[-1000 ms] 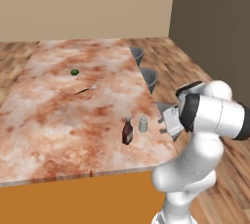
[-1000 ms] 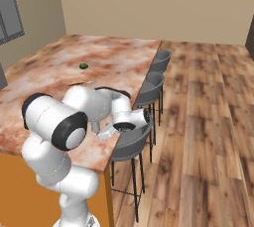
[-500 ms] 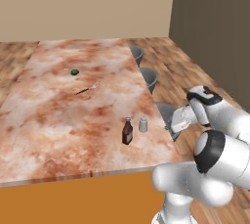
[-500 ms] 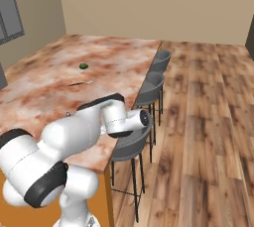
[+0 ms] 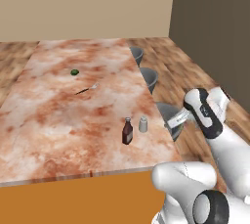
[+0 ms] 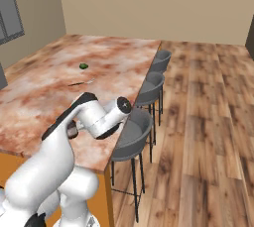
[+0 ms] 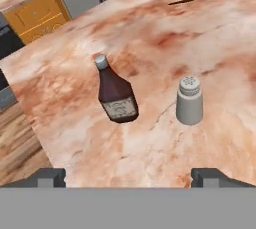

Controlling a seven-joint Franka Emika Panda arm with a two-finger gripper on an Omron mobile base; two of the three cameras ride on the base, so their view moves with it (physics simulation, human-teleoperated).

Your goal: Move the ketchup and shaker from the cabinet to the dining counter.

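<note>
Left base view: one ketchup (image 5: 127, 131) and one shaker (image 5: 143, 124) stand upright, just apart, right of centre on the dining counter (image 5: 58, 115); arm now swung back to the right edge, off the slab.
Meaning: both items look delivered; task seems near done.
Right base view: three stools (image 6: 131, 134) along the counter's right side; arm in the lower left.
Hand view: gripper (image 7: 129, 177) spread wide, empty, tips at the bottom edge; bottle left, shaker right, untouched.
</note>
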